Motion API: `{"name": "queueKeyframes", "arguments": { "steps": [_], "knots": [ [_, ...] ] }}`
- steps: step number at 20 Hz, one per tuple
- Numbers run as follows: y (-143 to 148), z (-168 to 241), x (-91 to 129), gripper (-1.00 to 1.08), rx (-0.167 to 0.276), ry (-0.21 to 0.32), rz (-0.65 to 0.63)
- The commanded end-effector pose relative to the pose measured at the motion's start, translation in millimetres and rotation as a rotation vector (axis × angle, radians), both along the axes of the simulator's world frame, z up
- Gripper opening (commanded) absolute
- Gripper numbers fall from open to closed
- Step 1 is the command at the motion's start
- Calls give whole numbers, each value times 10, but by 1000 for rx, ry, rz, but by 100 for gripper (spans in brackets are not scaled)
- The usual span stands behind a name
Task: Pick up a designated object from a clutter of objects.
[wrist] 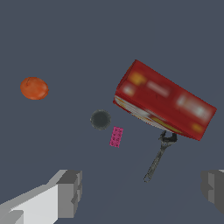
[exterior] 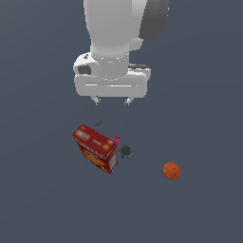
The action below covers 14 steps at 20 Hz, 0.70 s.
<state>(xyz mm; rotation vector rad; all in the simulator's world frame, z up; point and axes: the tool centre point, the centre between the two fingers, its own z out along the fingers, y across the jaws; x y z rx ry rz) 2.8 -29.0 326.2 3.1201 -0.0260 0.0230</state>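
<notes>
Exterior view: the gripper is held wide open and empty above and to the side of the red box, while the orange ball lies well apart toward that view's right. A straight descent would be met by neither the box nor the ball.

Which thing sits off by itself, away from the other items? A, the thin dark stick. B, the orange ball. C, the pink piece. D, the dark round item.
B: the orange ball lies alone toward the exterior view's right, while the pink piece, dark round item and thin dark stick all crowd close to the red box.
</notes>
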Motion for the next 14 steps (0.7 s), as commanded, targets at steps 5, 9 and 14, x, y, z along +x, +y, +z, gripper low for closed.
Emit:
{"name": "queueKeyframes", "arguments": {
  "steps": [5, 9, 14],
  "knots": [
    [18, -14, 18, 100, 0, 0, -10],
    [59, -44, 69, 100, 0, -1, -38],
    [149, -113, 167, 100, 2, -1, -96]
  ]
}}
